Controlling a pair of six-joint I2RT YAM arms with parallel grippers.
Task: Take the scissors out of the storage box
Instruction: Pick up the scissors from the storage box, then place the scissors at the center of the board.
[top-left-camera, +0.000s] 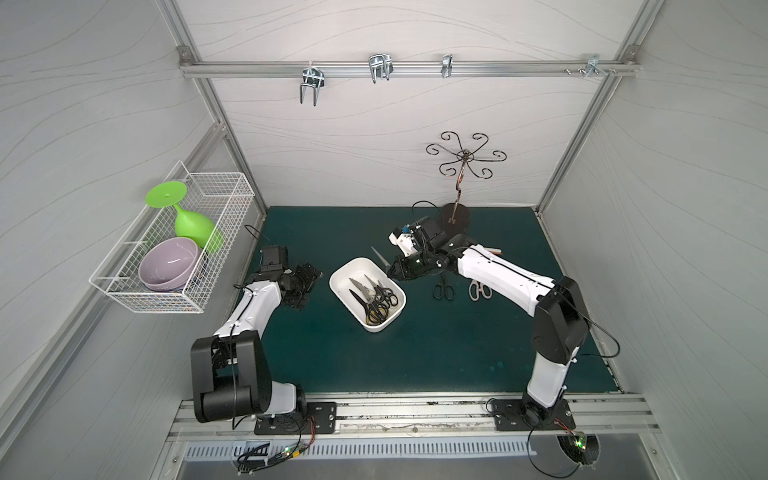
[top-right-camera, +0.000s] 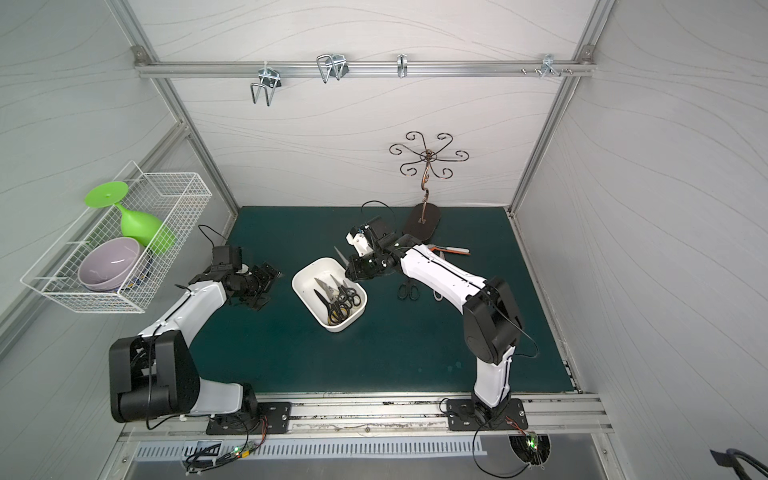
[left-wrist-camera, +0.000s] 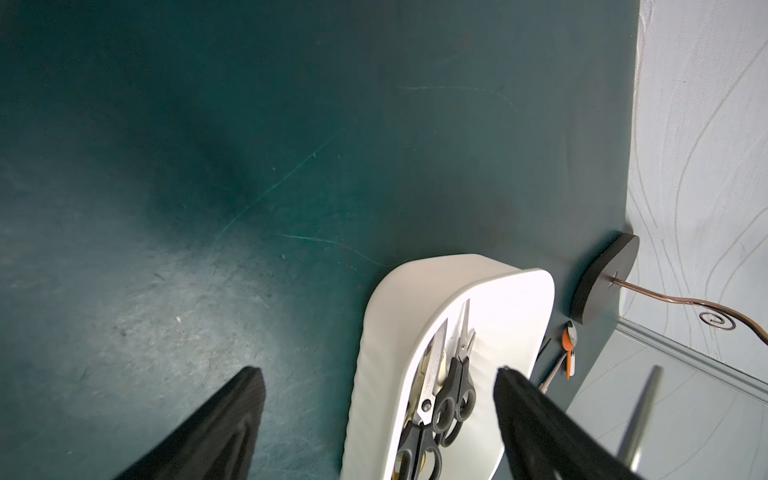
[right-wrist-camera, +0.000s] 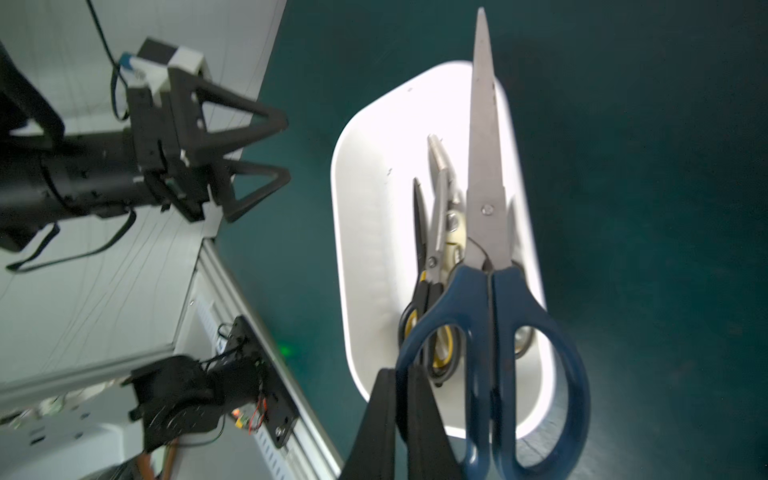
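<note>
The task is partly done. In a top view a black-handled pair (top-left-camera: 444, 290) and a pale-handled pair (top-left-camera: 480, 289) lie on the green mat (top-left-camera: 415, 357), right of centre and outside the storage box (top-left-camera: 338, 286). At least three pairs lie in the box (top-left-camera: 374, 297), among them a yellow-and-black pair and cream shears.

The right gripper (right-wrist-camera: 401, 372) is pinched narrow on one handle loop of the blue-handled scissors (right-wrist-camera: 486, 232). These hang clear above the box, blade running toward the top of the right wrist frame. They look lifted out but not yet set down.

The left gripper (top-left-camera: 306, 286) stands wide and empty, just left of the box.
</note>
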